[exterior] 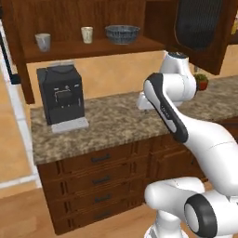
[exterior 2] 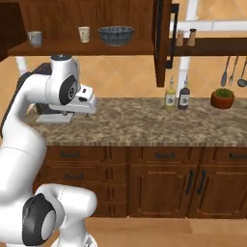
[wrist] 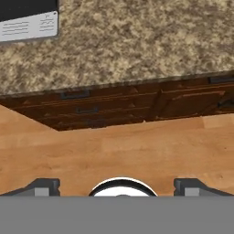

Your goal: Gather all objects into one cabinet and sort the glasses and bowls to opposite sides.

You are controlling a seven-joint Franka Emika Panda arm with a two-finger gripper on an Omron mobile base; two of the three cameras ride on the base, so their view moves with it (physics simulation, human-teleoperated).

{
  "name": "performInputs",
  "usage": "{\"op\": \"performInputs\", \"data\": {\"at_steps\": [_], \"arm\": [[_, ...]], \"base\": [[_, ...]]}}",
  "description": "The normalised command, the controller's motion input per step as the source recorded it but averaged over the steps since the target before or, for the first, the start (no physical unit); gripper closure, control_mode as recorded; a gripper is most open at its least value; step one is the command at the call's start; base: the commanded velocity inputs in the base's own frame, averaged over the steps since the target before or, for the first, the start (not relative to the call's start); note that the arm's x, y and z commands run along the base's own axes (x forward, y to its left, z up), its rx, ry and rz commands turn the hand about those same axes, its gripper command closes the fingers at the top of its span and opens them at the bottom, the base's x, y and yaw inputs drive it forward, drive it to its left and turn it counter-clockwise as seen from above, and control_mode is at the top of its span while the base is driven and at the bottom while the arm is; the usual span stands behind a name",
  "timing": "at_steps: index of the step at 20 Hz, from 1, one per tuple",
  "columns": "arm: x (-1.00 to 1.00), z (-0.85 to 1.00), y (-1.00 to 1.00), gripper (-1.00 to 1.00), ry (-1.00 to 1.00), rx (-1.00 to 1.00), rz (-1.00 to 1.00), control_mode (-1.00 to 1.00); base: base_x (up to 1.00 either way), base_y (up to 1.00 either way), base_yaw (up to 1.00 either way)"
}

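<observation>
The cabinet (exterior: 93, 49) (exterior 2: 72, 48) of dark reddish wood hangs open above the counter. On its shelf board stand a grey cup (exterior: 42, 42) (exterior 2: 34, 38) at the left, a cream cup (exterior: 87, 34) (exterior 2: 84, 34) in the middle, and the wide dark speckled bowl (exterior: 122, 34) (exterior 2: 116, 34) to their right. My gripper (wrist: 117, 187) is open, its fingertips (wrist: 45, 187) far apart with nothing between them. It hangs over the counter's front edge, well below the shelf, and looks down on granite, drawers and floor. My hand (exterior 2: 86, 102) is white and sits beside the coffee machine.
A black coffee machine (exterior: 62, 95) stands on the granite counter (exterior 2: 144, 123) at the left. Two bottles (exterior 2: 176, 94) and a potted plant (exterior 2: 222, 98) stand further right. The cabinet door (exterior: 200, 32) hangs open on the right. Brown drawers (exterior: 100, 179) lie below.
</observation>
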Motion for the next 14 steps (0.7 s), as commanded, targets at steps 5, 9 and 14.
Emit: {"op": "performInputs", "data": {"at_steps": [5, 9, 14], "arm": [[0.0, 0.0, 0.0, -1.0, 0.0, 0.0, 0.0, 1.0], [0.0, 0.0, 0.0, -1.0, 0.0, 0.0, 0.0, 1.0], [0.0, 0.0, 0.0, -1.0, 0.0, 0.0, 0.0, 1.0]], "base": [[0.0, 0.05, -0.82], [0.0, 0.04, -0.88], [0.08, 0.16, -0.84]]}}
